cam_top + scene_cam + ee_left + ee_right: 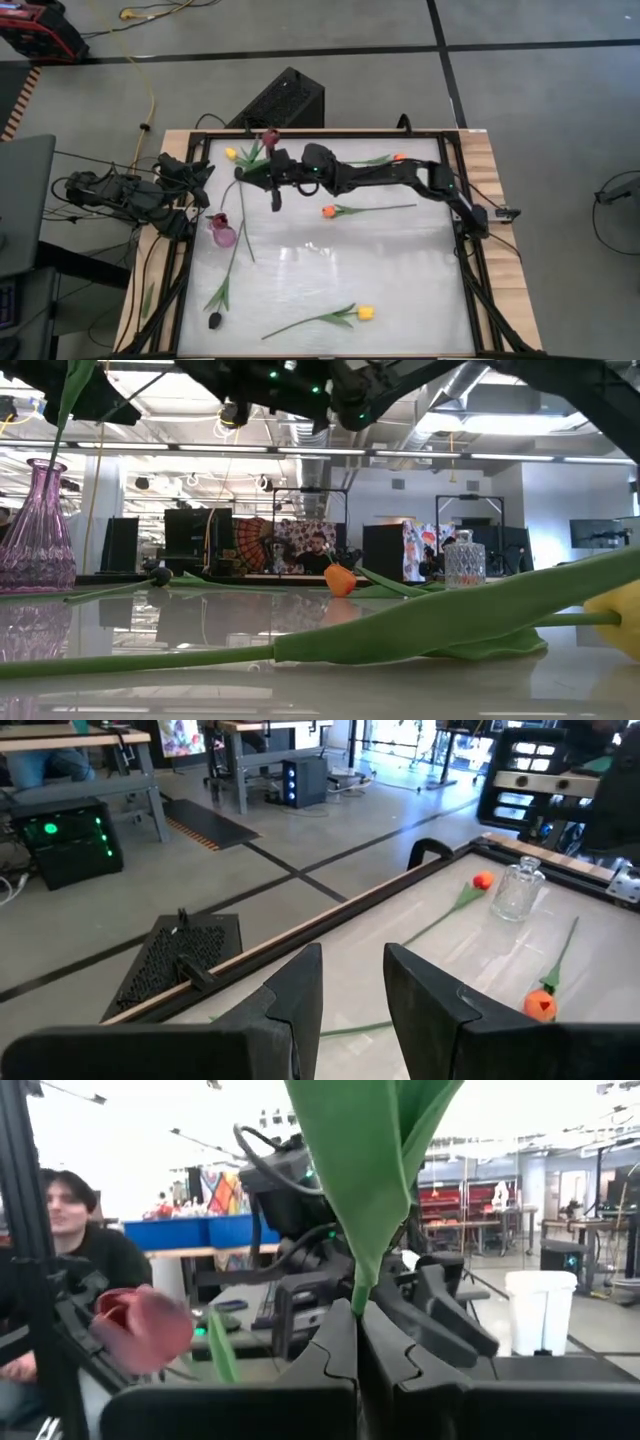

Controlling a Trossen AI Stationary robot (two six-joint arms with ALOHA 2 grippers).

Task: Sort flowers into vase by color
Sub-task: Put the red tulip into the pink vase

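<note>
My right gripper [248,174] [357,1315] reaches over the table's far left part, raised off the surface, and is shut on a dark red tulip [270,135] [145,1330]. A pink-purple vase [222,232] [35,520] stands near the left edge. A green stem [72,400] rises from its mouth; whose stem it is I cannot tell. A clear glass vase [463,565] [518,890] stands at the far side. My left gripper [352,1010] waits open at the left edge [185,180]. Loose tulips lie flat: yellow [231,153], orange [328,211], orange [399,157], yellow [366,313], dark [214,320]. My right gripper pinches the tulip's green stem where a leaf begins [355,1302], between its two fingers. The fingers lie about level and point toward the table's left edge. The broad leaf [370,1170] stands up above them, and the dark red head sits off to one side, off the table.
The black frame rail [455,200] and wooden border [495,250] run around the glossy tabletop. The yellow tulip's long stem [400,625] lies close to the near edge. A person sits beyond the left side [75,1230]. Bare tabletop lies right of centre [400,270].
</note>
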